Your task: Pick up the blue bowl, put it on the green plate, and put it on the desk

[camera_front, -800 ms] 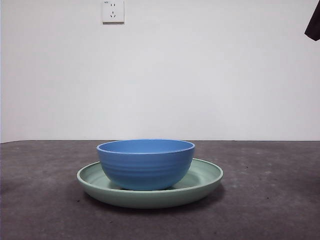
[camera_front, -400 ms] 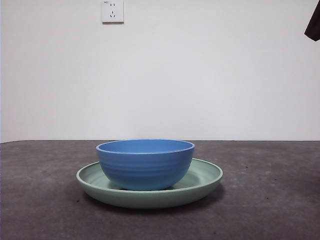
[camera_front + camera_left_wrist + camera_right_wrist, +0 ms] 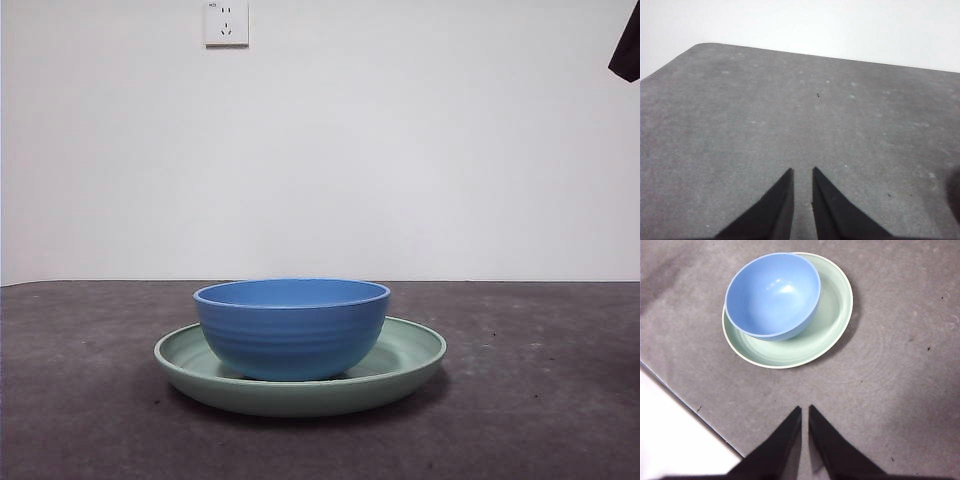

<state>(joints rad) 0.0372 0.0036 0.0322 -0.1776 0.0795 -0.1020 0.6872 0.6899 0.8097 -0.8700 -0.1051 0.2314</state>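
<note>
The blue bowl (image 3: pixel 291 328) stands upright and empty on the green plate (image 3: pixel 410 352), left of its middle, and the plate rests on the desk (image 3: pixel 540 420). The right wrist view shows the bowl (image 3: pixel 772 294) on the plate (image 3: pixel 832 315) from above. My right gripper (image 3: pixel 805 412) is shut and empty, raised well back from the plate. My left gripper (image 3: pixel 803 175) is shut and empty over bare desk (image 3: pixel 790 115), with neither bowl nor plate in its view. A black arm tip (image 3: pixel 627 45) shows at the front view's top right corner.
A white wall with a socket (image 3: pixel 226 22) stands behind the desk. The desk's edge (image 3: pixel 685 405) runs close to the plate in the right wrist view. The desk's rounded corner (image 3: pixel 700 47) shows in the left wrist view.
</note>
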